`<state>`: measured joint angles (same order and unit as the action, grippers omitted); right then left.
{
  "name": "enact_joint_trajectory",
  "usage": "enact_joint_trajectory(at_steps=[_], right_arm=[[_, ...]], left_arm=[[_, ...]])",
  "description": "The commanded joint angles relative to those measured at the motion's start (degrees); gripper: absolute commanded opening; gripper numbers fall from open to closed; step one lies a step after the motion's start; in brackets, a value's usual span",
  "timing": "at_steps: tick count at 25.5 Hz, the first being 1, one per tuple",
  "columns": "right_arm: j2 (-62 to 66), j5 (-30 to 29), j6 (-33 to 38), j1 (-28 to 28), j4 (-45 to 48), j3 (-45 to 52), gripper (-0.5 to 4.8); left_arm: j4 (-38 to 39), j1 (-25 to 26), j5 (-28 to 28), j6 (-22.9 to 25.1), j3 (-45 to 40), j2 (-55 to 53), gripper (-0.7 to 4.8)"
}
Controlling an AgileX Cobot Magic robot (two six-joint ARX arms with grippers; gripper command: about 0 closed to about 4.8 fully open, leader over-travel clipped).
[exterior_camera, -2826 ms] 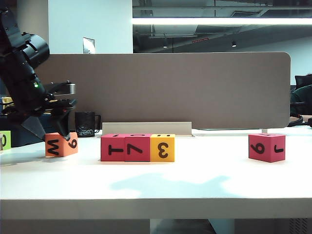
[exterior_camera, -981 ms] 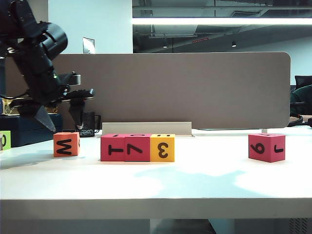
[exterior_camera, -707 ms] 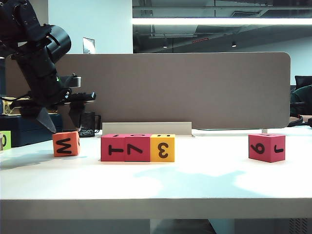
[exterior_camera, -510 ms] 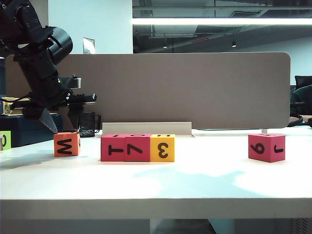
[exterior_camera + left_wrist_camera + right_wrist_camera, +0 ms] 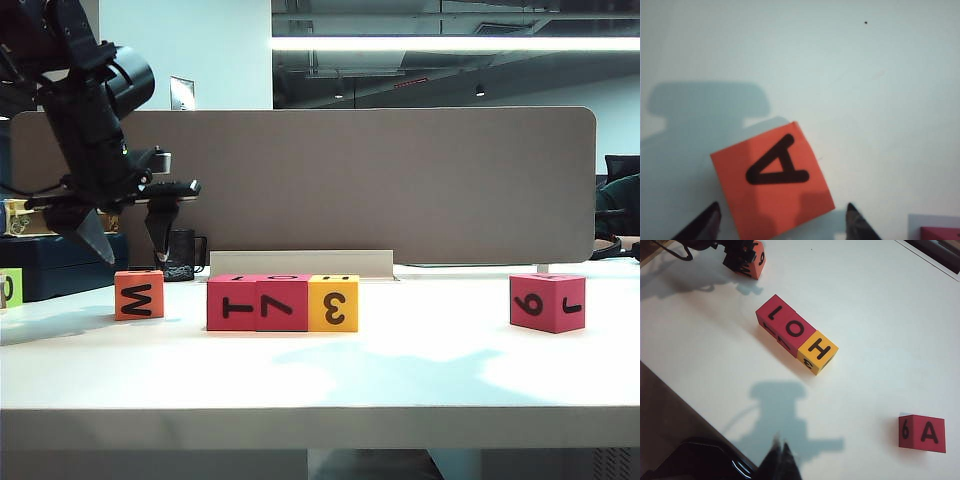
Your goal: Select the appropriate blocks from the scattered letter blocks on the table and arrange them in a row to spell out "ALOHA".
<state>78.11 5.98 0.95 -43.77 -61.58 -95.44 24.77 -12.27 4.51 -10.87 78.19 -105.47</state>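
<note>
The orange block stands alone on the table left of the row, its top face showing A. My left gripper hangs open just above it, fingertips either side and clear of it. Two crimson blocks and the yellow block touch in a row; from above they read L, O, H. Another crimson block with A on top sits far right. My right gripper is shut and empty over the table's near part.
A lime-green cube sits at the table's far left edge. A black mug stands behind the orange block, in front of the grey-brown divider panel. A low grey tray lies behind the row.
My left gripper dipped onto the orange block, turning it, then rose clear. The block now lies flat, slightly further right. The right arm has moved a little.
</note>
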Motion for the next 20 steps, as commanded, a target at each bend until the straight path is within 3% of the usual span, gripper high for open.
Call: enact_joint_trajectory(at_steps=[1, 7, 12, 15, 20], right_arm=[[-0.17, -0.13, -0.83, -0.04, 0.42, -0.2, -0.01], [-0.17, -0.17, -1.03, -0.04, 0.37, -0.2, -0.01], [-0.17, -0.15, -1.25, -0.04, 0.35, -0.2, -0.01], [-0.17, -0.17, -1.46, -0.04, 0.35, -0.2, -0.01], [-0.17, -0.79, -1.66, -0.04, 0.33, -0.2, -0.01]], left_arm=[[1.9, -0.11, 0.44, 1.2, 0.5, 0.15, 3.23], [2.93, -0.11, 2.36, 1.14, 0.5, 0.13, 3.24], [1.9, -0.11, -0.07, -0.42, 0.5, -0.26, 3.52], [1.66, -0.11, -1.75, -2.47, 0.5, -0.63, 4.2], [0.94, -0.11, -1.79, -4.57, 0.5, -1.99, 4.18]])
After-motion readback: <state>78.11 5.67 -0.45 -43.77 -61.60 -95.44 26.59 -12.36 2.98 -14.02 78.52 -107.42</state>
